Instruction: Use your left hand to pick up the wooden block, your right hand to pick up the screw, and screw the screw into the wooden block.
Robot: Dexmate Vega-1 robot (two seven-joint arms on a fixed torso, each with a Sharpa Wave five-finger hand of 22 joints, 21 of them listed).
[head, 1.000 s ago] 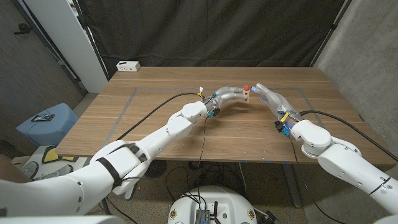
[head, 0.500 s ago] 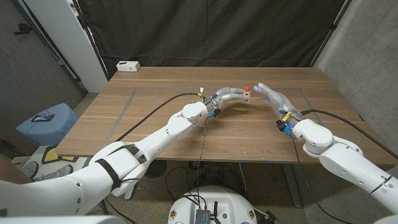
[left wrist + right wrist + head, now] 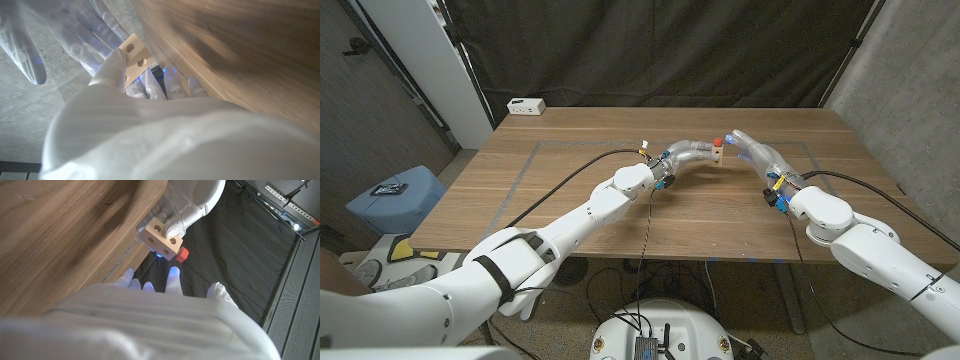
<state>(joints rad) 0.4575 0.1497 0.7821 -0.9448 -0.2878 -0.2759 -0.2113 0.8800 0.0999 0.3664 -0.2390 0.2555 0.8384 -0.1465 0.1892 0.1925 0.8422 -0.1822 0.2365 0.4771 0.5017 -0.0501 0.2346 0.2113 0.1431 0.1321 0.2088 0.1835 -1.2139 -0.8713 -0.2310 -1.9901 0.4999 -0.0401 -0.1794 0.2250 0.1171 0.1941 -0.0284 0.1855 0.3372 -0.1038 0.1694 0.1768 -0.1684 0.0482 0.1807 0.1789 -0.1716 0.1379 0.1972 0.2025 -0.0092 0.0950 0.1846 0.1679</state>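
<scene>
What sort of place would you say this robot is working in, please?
Most likely a robotics lab or recording bay: a black curtain backdrop hangs behind the brown wooden table, a bare grey concrete wall stands on its right, and loose black cables trail across the tabletop.

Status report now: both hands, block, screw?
Left hand holds block. Red screw sits in block. Right hand close by, fingers apart, holding nothing. Nothing in the way.
</scene>
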